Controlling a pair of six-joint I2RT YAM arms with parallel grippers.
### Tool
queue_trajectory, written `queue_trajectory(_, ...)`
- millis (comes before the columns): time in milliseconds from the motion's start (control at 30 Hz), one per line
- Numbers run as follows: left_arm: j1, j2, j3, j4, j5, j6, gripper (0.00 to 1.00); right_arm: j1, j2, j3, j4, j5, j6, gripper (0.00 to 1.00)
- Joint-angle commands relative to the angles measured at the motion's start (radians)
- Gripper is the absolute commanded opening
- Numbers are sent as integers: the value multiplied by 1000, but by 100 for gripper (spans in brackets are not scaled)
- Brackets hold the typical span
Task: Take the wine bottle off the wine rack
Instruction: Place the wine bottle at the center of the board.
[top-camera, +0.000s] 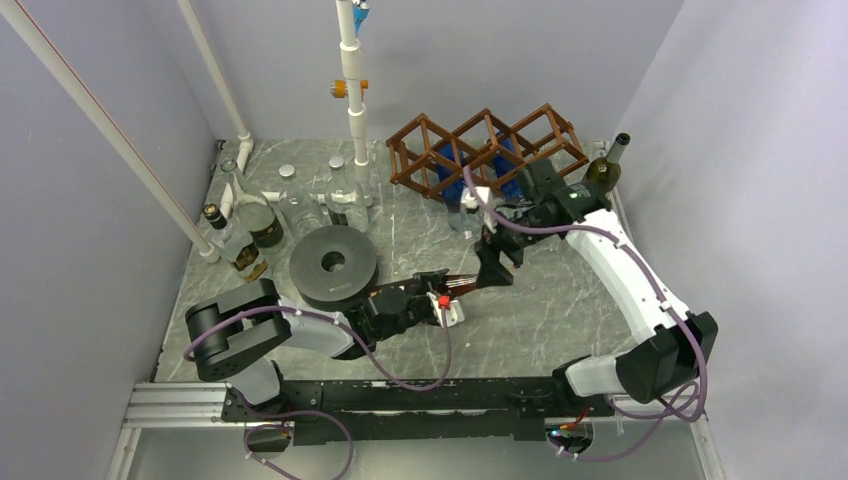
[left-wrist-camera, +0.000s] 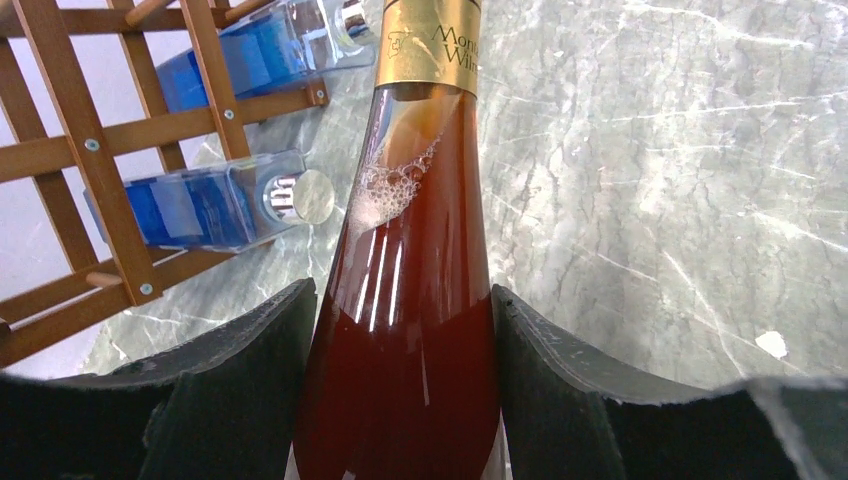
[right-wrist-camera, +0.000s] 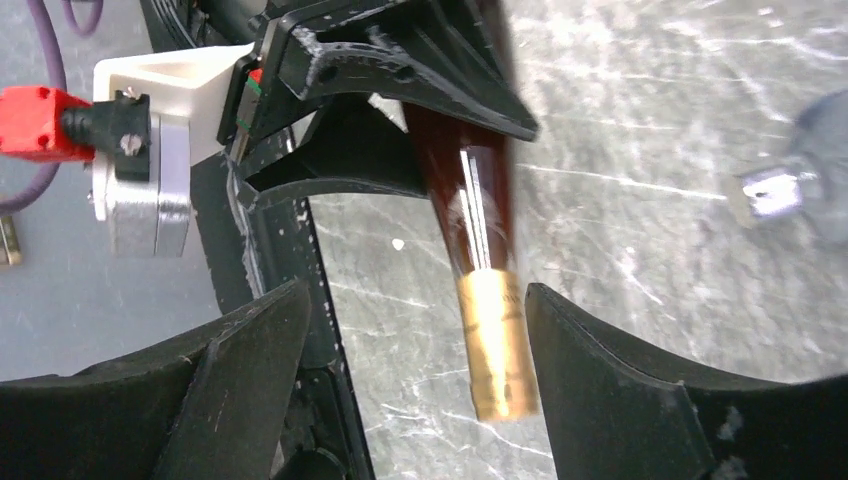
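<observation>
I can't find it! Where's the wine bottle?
Top view, mid-table: left gripper holds the wine bottle, its neck below the open right gripper.

Amber, gold-capped wine bottle (left-wrist-camera: 405, 300) lies apart from the brown lattice wine rack (left-wrist-camera: 88, 150).

Loving the reddish-amber wine bottle (left-wrist-camera: 400, 330), pale foam inside, shiny gold foil on the neck. Warm brown wood on the wine rack (left-wrist-camera: 90, 150) at 10 o'clock, vivid blue bottles (left-wrist-camera: 200, 210) in it. Grey marble table (left-wrist-camera: 680, 180), white veins everywhere. Bright red plug (right-wrist-camera: 28, 108) on a white mount (right-wrist-camera: 170, 90).
</observation>
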Motion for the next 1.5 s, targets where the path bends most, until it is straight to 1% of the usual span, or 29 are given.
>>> queue_trajectory(0,6,-80,3,150,-7,-70,0,-129,-59,71,-57,-185,-77,83)
queue_trajectory(67,7,-87,1,149,-6,-80,0,-173,-94,28,-18,-203,-75,87)
queue_trajectory(200,7,-100,-4,137,-9,-92,0,-223,-134,-82,76,-217,-57,95)
queue_trajectory(333,7,-105,-10,136,-16,-98,0,-297,-76,-153,137,-282,7,96)
queue_trajectory(433,7,-110,-12,133,-18,-104,0,-357,-10,-179,131,-351,23,100)
queue_trajectory(533,8,-118,-12,127,-18,-104,0,-389,14,-219,159,-380,49,100)
queue_trajectory(700,7,-123,-12,121,-17,-104,0,-392,19,-299,221,-422,91,100)
queue_trajectory(833,7,-123,-8,121,-18,-106,0,-393,47,-315,209,-474,81,98)
queue_trajectory(900,7,-123,-5,120,-17,-108,0,-393,64,-313,200,-497,75,94)
queue_trajectory(1033,7,-123,-1,121,-21,-115,0,-392,96,-303,160,-526,46,78)
queue_trajectory(1167,7,-125,4,116,-21,-118,0,-391,104,-304,159,-523,47,67)
queue_trajectory(1267,7,-123,6,116,-22,-120,0,-391,101,-307,166,-523,56,56)
queue_trajectory(1367,7,-120,6,117,-25,-122,0,-390,100,-310,171,-519,60,41)
queue_trajectory(1467,7,-123,3,118,-25,-131,0,-391,106,-308,166,-516,54,19)
